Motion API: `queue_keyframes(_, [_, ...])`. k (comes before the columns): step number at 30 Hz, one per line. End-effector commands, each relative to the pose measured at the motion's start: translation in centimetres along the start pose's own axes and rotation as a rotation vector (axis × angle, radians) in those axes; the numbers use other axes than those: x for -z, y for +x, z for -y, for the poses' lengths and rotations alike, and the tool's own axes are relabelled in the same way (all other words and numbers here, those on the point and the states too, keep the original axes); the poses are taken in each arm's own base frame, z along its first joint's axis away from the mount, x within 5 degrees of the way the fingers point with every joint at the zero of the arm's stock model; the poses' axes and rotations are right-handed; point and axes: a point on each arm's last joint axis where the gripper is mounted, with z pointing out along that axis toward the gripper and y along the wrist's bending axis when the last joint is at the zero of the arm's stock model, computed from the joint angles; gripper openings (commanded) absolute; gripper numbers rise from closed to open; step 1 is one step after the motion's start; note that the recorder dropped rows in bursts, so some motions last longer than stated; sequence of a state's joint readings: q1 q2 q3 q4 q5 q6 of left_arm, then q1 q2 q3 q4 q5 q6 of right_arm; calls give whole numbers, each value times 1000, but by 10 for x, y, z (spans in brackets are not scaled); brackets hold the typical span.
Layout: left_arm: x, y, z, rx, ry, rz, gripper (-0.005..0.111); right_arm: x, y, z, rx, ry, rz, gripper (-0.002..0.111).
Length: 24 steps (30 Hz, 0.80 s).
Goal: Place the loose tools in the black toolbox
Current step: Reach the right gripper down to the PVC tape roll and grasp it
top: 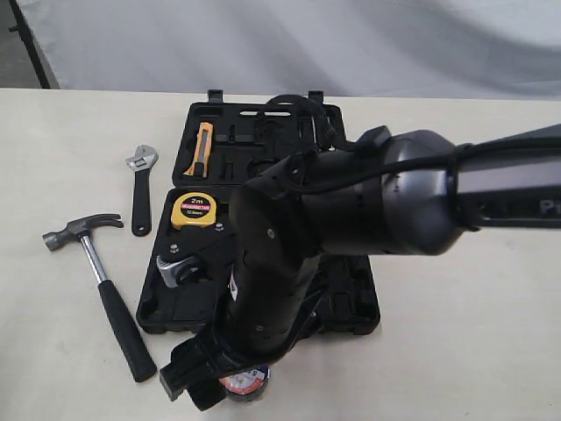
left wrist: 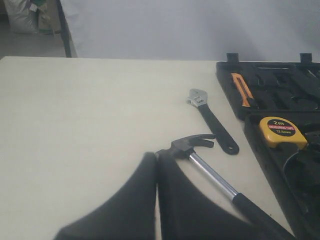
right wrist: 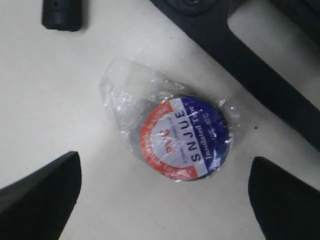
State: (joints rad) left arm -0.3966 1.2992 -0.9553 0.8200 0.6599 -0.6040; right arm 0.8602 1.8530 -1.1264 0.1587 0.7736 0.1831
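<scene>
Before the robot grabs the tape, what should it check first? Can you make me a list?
1. The right end effector is open: ok, it is spread wide either side of the tape roll.
2. The tape roll is easy to grab: ok, it lies flat on the table in a clear wrapper.
3. The toolbox is open: ok.
4. A free spot inside for the tape: cannot tell, the arm hides much of it.
5. The hammer and wrench are packed: not ok, both lie on the table.
6. The left end effector is out of the way: ok, shut and empty high above the table.
</scene>
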Motion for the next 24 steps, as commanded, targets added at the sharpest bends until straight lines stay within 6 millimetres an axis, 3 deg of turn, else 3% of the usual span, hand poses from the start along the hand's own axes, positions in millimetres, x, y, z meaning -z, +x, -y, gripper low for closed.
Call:
queue_keyframes(1, [1,2,0,22,14,7,1,-16,-3,4,-40,42,-10,84])
queue_keyframes(5, [1,2,0,22,14,7,1,-28,-4,5,-50,50,-28,84])
queue_keyframes(7, [1,2,0,22,14,7,1,-31,-4,6,-49,54,-36,78])
queue_keyframes(12, [1,2,0,22,14,7,1,-31,-3,6,-50,56,-44,41])
queue_keyframes(16, [1,2,0,22,14,7,1,-16,-5,2,-46,61,-83,0])
queue_keyframes(24, [1,2,0,22,14,7,1,56,-30,-4,76,76,77,0])
